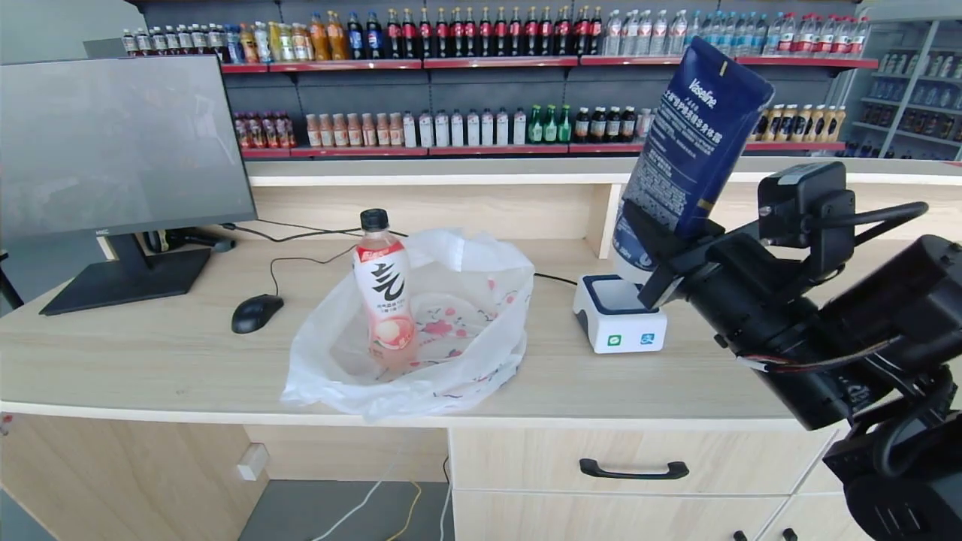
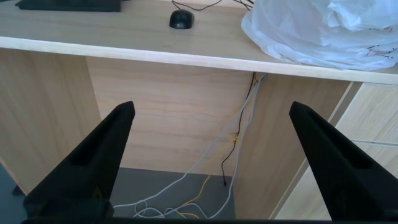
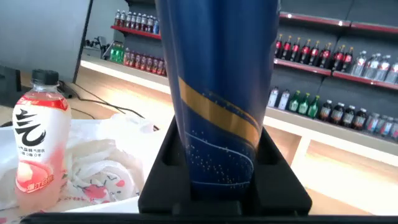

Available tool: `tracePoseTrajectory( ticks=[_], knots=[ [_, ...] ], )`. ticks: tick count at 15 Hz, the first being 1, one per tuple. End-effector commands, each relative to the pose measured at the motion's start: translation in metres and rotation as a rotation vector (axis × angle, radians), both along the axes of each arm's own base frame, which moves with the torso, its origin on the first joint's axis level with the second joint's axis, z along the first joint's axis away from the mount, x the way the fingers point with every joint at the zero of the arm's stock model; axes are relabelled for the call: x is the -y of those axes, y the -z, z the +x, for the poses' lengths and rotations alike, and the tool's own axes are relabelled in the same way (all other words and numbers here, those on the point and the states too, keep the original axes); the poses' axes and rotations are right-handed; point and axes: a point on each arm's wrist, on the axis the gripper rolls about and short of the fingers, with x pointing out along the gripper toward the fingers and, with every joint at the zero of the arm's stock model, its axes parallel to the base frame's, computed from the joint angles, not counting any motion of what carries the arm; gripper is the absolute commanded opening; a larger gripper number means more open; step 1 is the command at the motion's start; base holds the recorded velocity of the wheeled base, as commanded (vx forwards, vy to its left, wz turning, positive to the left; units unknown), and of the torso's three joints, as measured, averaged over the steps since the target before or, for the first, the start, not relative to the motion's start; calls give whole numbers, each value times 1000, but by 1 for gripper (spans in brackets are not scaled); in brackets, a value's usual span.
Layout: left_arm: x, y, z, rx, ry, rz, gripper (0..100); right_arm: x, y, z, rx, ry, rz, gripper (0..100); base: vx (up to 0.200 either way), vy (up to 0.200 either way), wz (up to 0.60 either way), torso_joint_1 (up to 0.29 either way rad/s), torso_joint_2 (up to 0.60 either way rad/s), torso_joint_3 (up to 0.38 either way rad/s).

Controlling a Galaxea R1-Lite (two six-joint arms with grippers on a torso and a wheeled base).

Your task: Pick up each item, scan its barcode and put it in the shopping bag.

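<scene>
Scanning step. The dark-blue plastic squeeze tube (image 1: pixel 695 143) was clamped in the right gripper (image 1: pixel 652 239) just above the white box-shaped barcode scanner (image 1: pixel 620 319); the left gripper (image 2: pixel 211 107) was spread wide, empty. Transfer toward nine o'clock, into the white plastic shopping bag (image 1: pixel 458 361), was judged next.

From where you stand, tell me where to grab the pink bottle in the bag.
Probably the shoulder just below the black cap of the pink bottle, coming from above: it stands upright, and the shopping bag crowds its lower half.
</scene>
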Motion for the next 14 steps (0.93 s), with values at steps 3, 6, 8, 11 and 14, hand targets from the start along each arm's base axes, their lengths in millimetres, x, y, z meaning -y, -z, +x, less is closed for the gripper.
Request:
tracePoseTrajectory(
  ticks=[3, 6, 8, 11, 14],
  knots=[
    [0, 0, 0, 0, 2, 1, 100, 26, 7, 2, -59, 69, 51, 0, 0, 0, 0, 0, 0, 0],
    [0, 0, 0, 0, 0, 1, 100, 25, 10, 2, -73, 64, 49, 0, -67, 0, 0, 1, 1, 1],
    [0, 0, 0, 0, 0, 1, 100, 25, 12, 3, -79, 67, 48, 0, 0, 100, 0, -13, -4, 9],
    [0, 0, 0, 0, 0, 0, 100, 26, 9, 3, -71, 66, 52, 0, 0, 200, 0, 4, 1, 2],
    [0, 0, 0, 0, 0, 0, 100, 27, 10, -1, -77, 65, 49, 0, 0, 200, 0, 7, 6, 1]
  ],
)
